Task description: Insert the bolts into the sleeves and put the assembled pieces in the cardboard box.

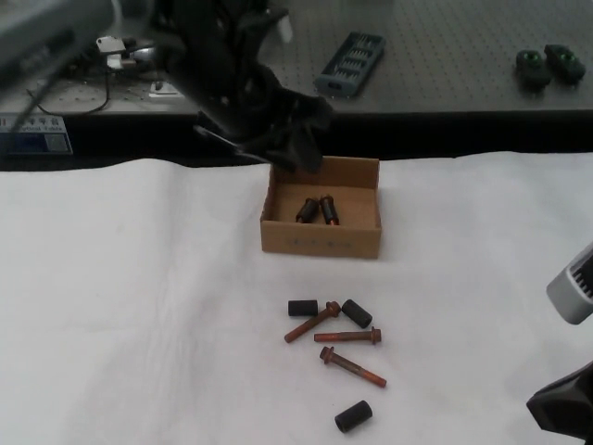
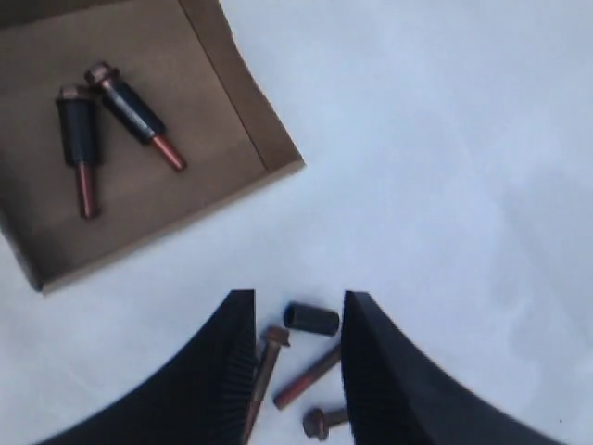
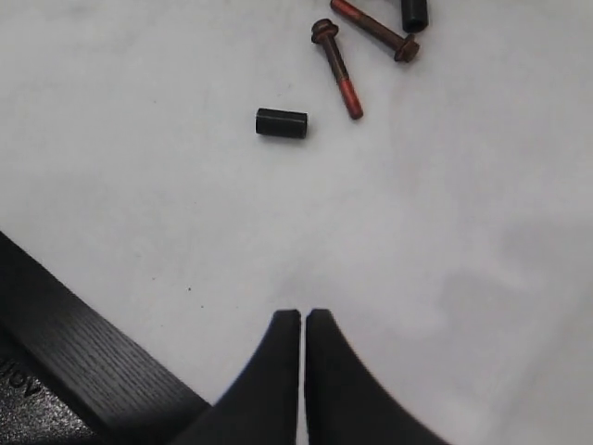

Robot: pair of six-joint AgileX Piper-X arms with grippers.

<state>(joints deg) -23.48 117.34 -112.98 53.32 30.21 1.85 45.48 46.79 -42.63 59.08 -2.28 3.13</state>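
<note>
Left pincer (image 2: 298, 301) hangs open and empty beside the cardboard box (image 2: 218, 139), two assembled pieces (image 2: 130, 109) inside; right pincer (image 3: 303, 317) closed, empty, over the table (image 3: 445, 232).

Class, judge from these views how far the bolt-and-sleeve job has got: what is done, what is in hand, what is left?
Done: two assembled pieces lie in the cardboard box. In hand: nothing; the left gripper is open, and the right gripper is shut and empty. Left: three bolts and three sleeves lie loose on the cloth.
</note>
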